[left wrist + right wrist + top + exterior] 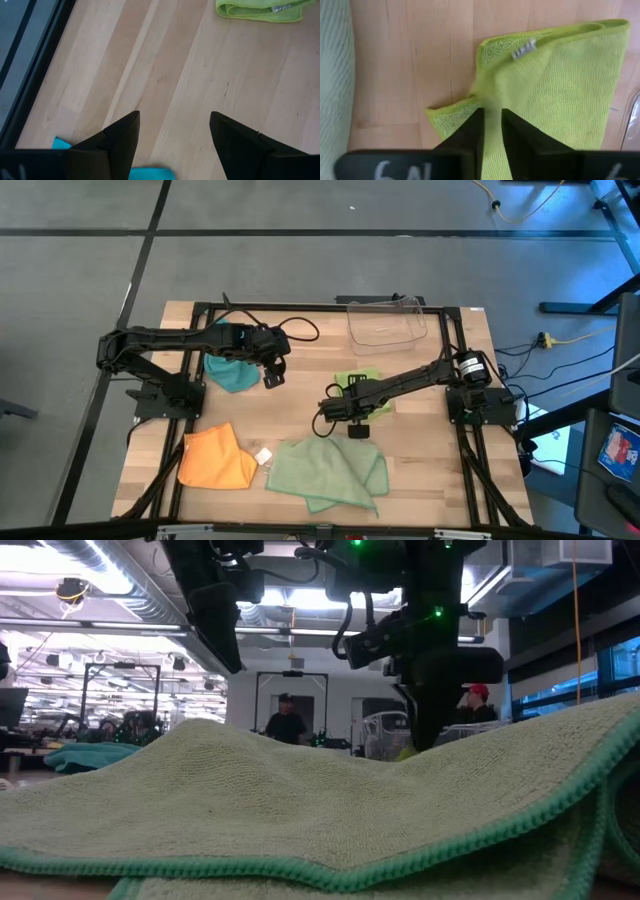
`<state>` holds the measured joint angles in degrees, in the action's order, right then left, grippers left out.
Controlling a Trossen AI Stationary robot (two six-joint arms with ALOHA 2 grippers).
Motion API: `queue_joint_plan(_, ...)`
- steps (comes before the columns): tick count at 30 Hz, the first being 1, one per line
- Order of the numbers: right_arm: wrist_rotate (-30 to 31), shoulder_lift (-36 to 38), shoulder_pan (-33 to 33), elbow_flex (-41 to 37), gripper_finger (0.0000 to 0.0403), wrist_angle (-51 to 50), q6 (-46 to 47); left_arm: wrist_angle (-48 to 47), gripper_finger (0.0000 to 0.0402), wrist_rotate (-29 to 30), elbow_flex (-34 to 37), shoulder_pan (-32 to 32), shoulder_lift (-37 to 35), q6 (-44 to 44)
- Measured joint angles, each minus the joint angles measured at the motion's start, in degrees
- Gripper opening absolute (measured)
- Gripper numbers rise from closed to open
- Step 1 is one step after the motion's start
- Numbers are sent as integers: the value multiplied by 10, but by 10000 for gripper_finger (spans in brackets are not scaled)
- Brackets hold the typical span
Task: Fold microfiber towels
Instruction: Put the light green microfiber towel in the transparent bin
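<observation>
The lime green towel point(560, 85) lies folded near the table's middle, and my right gripper point(490, 131) is just opening above it. The teal towel point(230, 372) lies bunched at the left. My left gripper point(174, 132) hangs open and empty just right of it point(272, 378), over bare wood. The orange towel point(215, 460) lies at the near left. The larger pale sage towel point(330, 470) lies rumpled at the near middle and fills the low view's foreground point(300, 810). My right gripper has its two fingers slightly parted above the lime green towel, over a raised bunch of cloth point(490, 107) near one edge. The fingers point down from above. The cloth is loose below the fingers, and the rest of the towel lies on the table.
A clear plastic bin point(388, 322) stands at the far edge, right of middle. A small white tag or scrap point(263, 455) lies between the orange and sage towels. Bare wood shows between the teal and lime towels point(190, 75).
</observation>
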<state>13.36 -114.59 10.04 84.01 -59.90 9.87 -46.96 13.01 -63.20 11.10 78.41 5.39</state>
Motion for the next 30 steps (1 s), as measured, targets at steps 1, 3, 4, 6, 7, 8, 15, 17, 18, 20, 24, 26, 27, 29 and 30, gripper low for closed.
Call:
queue_joint_plan(1,0,0,0,0,78,0,4,0,235,0,0,0,0,0)
queue_joint_plan(3,-1,0,0,0,95,0,10,0,235,0,0,0,0,0)
queue_joint_plan(4,-1,0,0,0,103,0,16,0,235,0,0,0,0,0)
queue_joint_plan(6,-1,0,0,-1,118,5,22,0,235,0,0,0,0,0)
queue_joint_plan(7,-1,0,0,-5,124,14,28,0,235,0,0,0,0,0)
queue_joint_plan(8,-2,0,0,-11,130,23,34,0,235,0,0,0,0,0)
queue_joint_plan(15,-28,0,6,-52,146,67,34,0,235,0,0,0,0,0)
queue_joint_plan(17,-29,0,10,-62,147,84,34,0,235,0,0,0,0,0)
queue_joint_plan(18,-30,0,11,-69,147,95,33,0,235,0,0,0,0,0)
queue_joint_plan(20,-27,0,15,-81,147,115,33,0,235,0,0,0,0,0)
queue_joint_plan(24,-14,0,15,-90,147,139,36,4,235,0,0,0,0,0)
queue_joint_plan(26,-13,1,15,-93,147,143,43,4,235,0,0,0,0,0)
queue_joint_plan(27,-13,1,15,-93,147,143,48,4,235,0,0,0,0,0)
queue_joint_plan(29,-13,1,15,-93,147,144,58,4,235,0,0,0,0,1)
queue_joint_plan(30,-12,1,15,-94,147,146,66,4,235,0,0,0,0,1)
